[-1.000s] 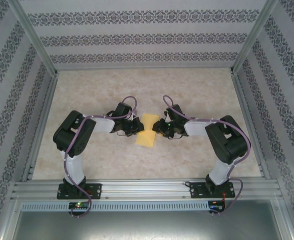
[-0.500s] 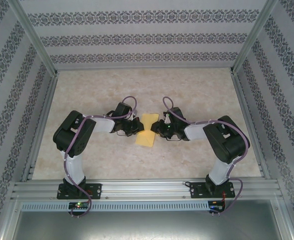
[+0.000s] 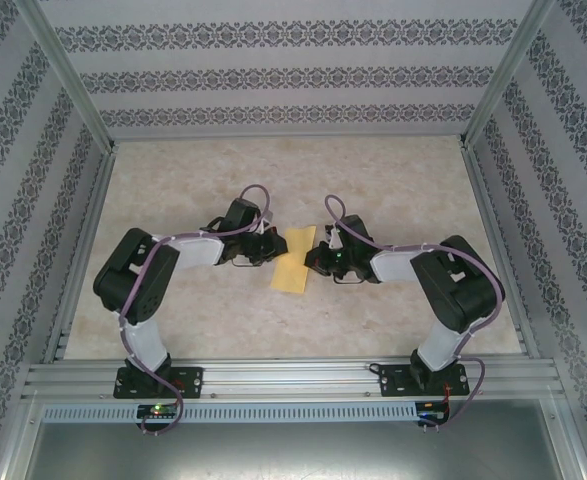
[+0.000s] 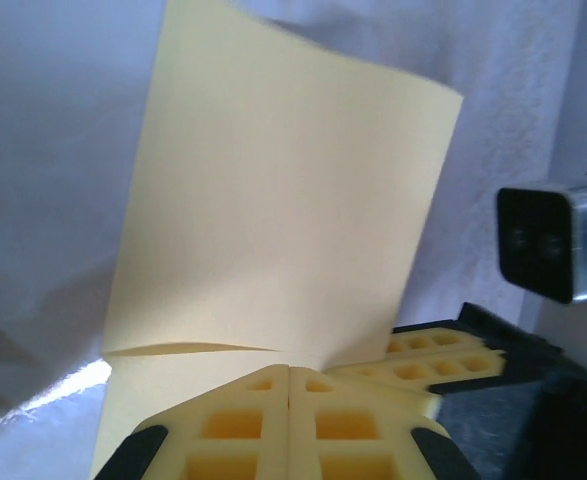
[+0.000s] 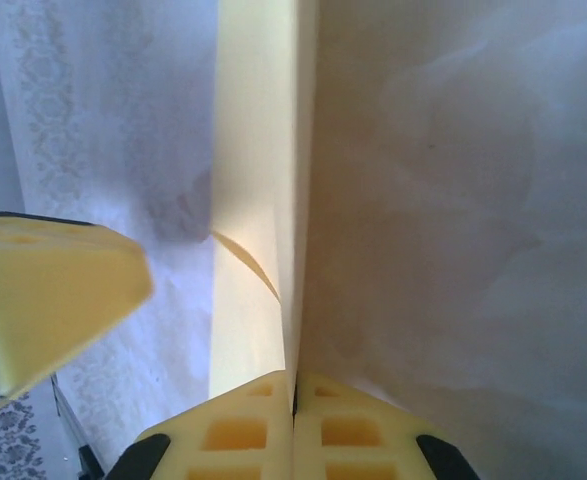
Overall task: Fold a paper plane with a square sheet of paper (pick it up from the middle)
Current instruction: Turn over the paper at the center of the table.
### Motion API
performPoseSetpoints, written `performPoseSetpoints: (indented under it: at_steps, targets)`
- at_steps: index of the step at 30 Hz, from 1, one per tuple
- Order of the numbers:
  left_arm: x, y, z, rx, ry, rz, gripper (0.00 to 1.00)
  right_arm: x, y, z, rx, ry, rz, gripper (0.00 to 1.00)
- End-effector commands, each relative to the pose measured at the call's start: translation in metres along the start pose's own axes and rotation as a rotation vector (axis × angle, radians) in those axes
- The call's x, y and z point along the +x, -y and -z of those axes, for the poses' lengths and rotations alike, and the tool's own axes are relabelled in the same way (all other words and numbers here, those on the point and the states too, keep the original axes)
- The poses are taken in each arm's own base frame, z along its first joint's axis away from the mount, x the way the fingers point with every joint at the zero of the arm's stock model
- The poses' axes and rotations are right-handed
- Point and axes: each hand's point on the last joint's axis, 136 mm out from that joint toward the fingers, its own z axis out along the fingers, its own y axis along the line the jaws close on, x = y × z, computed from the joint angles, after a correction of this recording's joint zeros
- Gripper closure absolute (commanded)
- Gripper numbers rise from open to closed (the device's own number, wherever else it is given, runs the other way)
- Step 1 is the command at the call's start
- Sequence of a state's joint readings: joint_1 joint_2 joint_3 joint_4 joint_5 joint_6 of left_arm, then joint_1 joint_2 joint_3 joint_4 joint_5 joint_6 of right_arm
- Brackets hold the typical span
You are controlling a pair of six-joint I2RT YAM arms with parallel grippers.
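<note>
Left end effector (image 3: 266, 247) has its pads pressed together, empty, just above the sheet (image 3: 293, 262) at one side. The right end effector (image 3: 316, 260) is clamped on the opposite side, with the paper's edge running straight into the seam between its pads. The sheet lies on the middle of the desk (image 3: 393, 180). It looks narrower than a square, with 2 layers showing in the right wrist view and a short crease near the left pads.

This looks like an early fold. The next move probably calls for bringing the edges level and then flattening the crease against the desk without letting the right pinch slip.

No brand, label or writing can be read, and the sheet is plain.
</note>
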State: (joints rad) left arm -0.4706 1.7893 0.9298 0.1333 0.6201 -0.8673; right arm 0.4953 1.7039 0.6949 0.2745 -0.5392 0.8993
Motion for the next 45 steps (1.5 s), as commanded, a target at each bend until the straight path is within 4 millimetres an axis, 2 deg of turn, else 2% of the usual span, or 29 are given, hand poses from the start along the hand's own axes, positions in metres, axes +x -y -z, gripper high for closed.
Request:
performPoseSetpoints:
  at_steps: [1, 4, 9, 12, 17, 20, 27, 33, 35, 39, 40, 42, 45]
  targets:
    - [-0.011, 0.021, 0.031, -0.015, 0.106, -0.085, 0.91, -0.009, -0.025, 0.023, 0.037, 0.025, 0.122, 1.00]
    - [-0.021, 0.026, 0.059, -0.088, 0.205, -0.144, 0.91, -0.019, -0.023, 0.062, 0.246, 0.080, 0.217, 1.00]
    - [-0.035, 0.017, 0.111, -0.202, 0.428, -0.157, 0.88, -0.035, -0.016, 0.139, 0.783, 0.116, 0.436, 1.00]
    - [-0.035, 0.000, 0.136, -0.280, 0.530, -0.127, 0.85, -0.038, -0.018, 0.162, 0.975, 0.120, 0.505, 1.00]
    - [-0.032, -0.017, 0.170, -0.360, 0.638, -0.095, 0.84, -0.041, -0.023, 0.170, 1.196, 0.130, 0.571, 1.00]
    - [-0.030, -0.025, 0.186, -0.399, 0.693, -0.084, 0.85, -0.036, -0.023, 0.152, 1.236, 0.092, 0.591, 1.00]
    - [-0.022, -0.042, 0.222, -0.456, 0.816, -0.055, 0.83, -0.009, -0.013, 0.078, 1.143, -0.038, 0.539, 1.00]
    - [-0.016, -0.044, 0.229, -0.456, 0.819, -0.059, 0.81, 0.004, -0.020, 0.031, 1.112, -0.096, 0.525, 1.00]
    - [-0.015, -0.042, 0.227, -0.445, 0.809, -0.062, 0.81, 0.009, -0.024, 0.017, 1.075, -0.109, 0.523, 0.88]
    - [-0.015, -0.039, 0.224, -0.428, 0.798, -0.071, 0.81, 0.026, -0.043, -0.017, 0.885, -0.168, 0.476, 0.77]
    - [-0.015, -0.037, 0.224, -0.424, 0.794, -0.078, 0.81, 0.027, -0.050, -0.018, 0.842, -0.156, 0.465, 0.73]
    - [-0.016, -0.035, 0.222, -0.421, 0.780, -0.088, 0.80, 0.028, -0.065, -0.020, 0.703, -0.123, 0.436, 0.53]
    - [-0.017, -0.031, 0.216, -0.405, 0.756, -0.102, 0.78, 0.021, -0.084, -0.009, 0.471, -0.074, 0.352, 0.49]
